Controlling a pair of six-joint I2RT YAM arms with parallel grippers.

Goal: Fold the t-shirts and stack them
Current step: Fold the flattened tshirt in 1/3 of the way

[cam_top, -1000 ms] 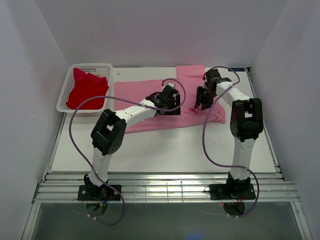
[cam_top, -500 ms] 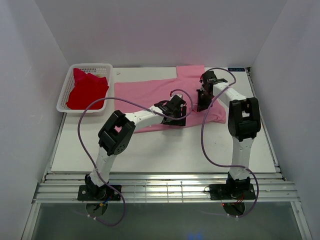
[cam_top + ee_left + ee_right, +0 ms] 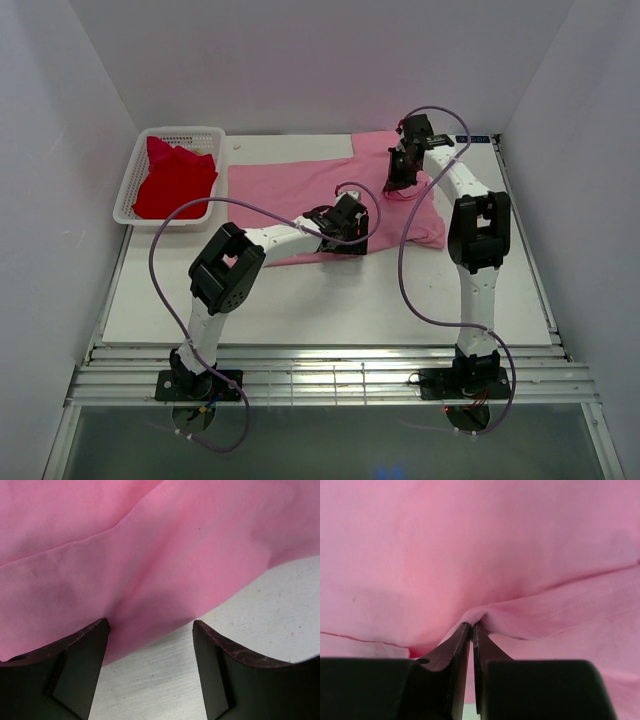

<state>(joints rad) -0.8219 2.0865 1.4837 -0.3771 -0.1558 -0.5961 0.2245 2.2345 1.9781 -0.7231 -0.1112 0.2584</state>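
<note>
The light pink t-shirt [image 3: 290, 185] lies spread across the back of the table. It covers the upper part of the left wrist view [image 3: 150, 545] and fills the right wrist view [image 3: 480, 540]. My left gripper [image 3: 345, 243] [image 3: 150, 630] is open at the shirt's near hem, the left finger on the cloth edge, bare table between the jaws. My right gripper [image 3: 397, 182] [image 3: 471, 626] is shut on a pinched fold of the pink shirt near its right sleeve. The bright red t-shirt [image 3: 172, 178] lies bunched in the basket.
A white mesh basket [image 3: 135, 180] stands at the back left of the white table [image 3: 330, 300]. Walls enclose the table on the left, back and right. Purple cables loop over both arms.
My right gripper has moved toward the back, pulling the pink cloth with it. My left gripper moved down and toward the front, to the shirt's near hem and has settled there.
</note>
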